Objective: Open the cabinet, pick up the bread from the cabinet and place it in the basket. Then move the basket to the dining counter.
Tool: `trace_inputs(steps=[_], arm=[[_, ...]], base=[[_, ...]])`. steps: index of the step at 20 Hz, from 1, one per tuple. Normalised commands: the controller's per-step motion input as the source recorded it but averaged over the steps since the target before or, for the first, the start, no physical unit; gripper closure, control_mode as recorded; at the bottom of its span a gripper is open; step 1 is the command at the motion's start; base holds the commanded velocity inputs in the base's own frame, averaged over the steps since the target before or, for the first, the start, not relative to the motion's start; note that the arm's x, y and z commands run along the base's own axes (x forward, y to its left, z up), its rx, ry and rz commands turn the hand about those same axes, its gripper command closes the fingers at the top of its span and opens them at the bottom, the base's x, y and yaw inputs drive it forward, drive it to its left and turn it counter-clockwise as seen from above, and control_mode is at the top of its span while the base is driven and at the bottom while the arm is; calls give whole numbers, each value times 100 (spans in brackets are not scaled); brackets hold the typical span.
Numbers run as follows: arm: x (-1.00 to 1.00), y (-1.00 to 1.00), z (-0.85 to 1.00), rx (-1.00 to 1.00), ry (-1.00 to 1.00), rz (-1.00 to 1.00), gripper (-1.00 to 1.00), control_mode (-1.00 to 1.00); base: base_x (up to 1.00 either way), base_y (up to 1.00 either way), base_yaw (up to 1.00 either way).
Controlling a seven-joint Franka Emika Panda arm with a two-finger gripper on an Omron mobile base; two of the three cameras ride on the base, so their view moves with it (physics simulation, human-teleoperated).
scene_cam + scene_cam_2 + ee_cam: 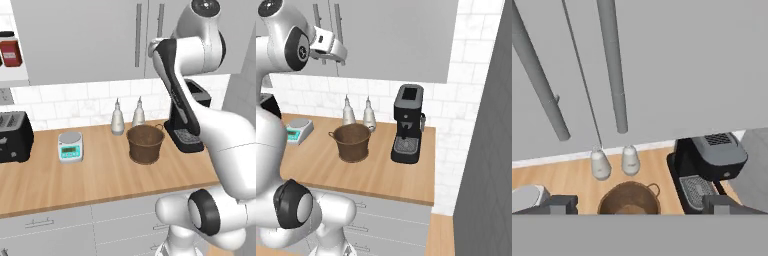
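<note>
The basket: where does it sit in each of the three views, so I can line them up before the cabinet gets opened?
Left base view: the basket stands right of centre on the wooden counter.
Right base view: basket left of centre.
Hand view: basket at bottom centre, partly cut off.
Shared landmark: the black coffee machine just to its right in all three.

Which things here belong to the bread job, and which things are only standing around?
For the job: cabinet, doors closed; basket on the counter; gripper, open.

Standing around: coffee machine, two bottles, kitchen scale, toaster, red jar.
</note>
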Motion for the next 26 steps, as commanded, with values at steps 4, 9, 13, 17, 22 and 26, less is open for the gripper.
trace_inputs(steps=[4, 9, 13, 17, 22, 26], arm=[[43, 0, 93, 0, -18, 0, -100, -100], [51, 0, 43, 0, -4, 0, -100, -100], [47, 6, 0, 0, 0, 0, -100, -100], [35, 2, -2, 0, -1, 2, -100, -100], [41, 0, -19, 0, -4, 0, -100, -100], [48, 0, -24, 0, -5, 0, -100, -100]], base=[[0, 0, 0], [0, 0, 0], [0, 0, 0], [0, 0, 0], [0, 0, 0], [0, 0, 0]])
